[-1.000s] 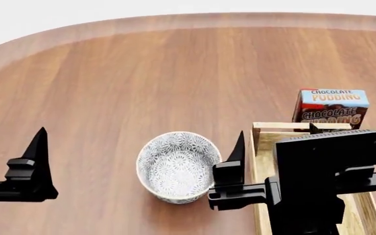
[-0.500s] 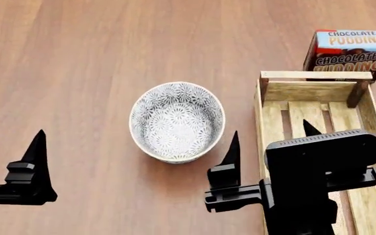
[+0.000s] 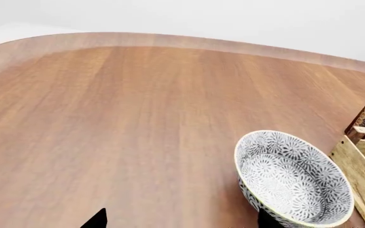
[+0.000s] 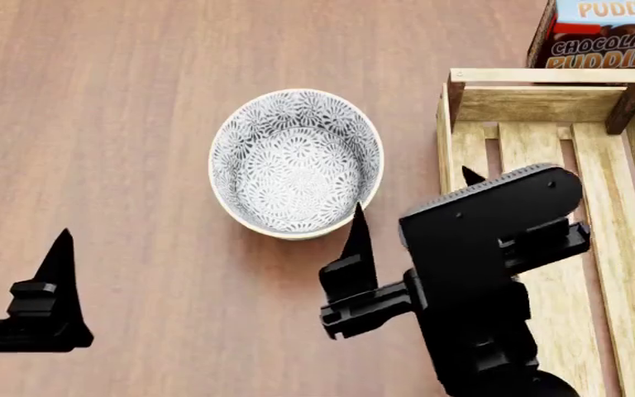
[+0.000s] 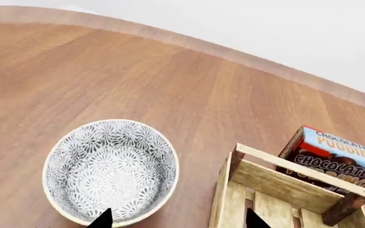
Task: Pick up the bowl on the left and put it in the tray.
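Note:
The bowl (image 4: 295, 161), white with a dense grey floral pattern, stands upright and empty on the wooden table, just left of the tray (image 4: 446, 141). The tray is a light-wood slatted crate. My right gripper (image 4: 415, 192) is open on the near side of the bowl, one fingertip (image 4: 359, 211) by the bowl's near right rim and the other over the tray's left wall. In the right wrist view the bowl (image 5: 110, 171) and tray (image 5: 296, 168) lie ahead of the open gripper (image 5: 178, 213). My left gripper (image 4: 9, 252) is open, well to the bowl's near left, holding nothing. The left wrist view shows the bowl (image 3: 293, 180).
A chocolate pudding box (image 4: 610, 33) stands upright just behind the tray's far wall, also visible in the right wrist view as the box (image 5: 331, 159). The tray's inside holds nothing. The table (image 4: 97, 99) stretches bare to the left of the bowl.
The head view has tilted down, so the bowl, tray and box sit higher in the picture and the table's far edge is gone. My right gripper has shifted slightly left, toward the bowl.

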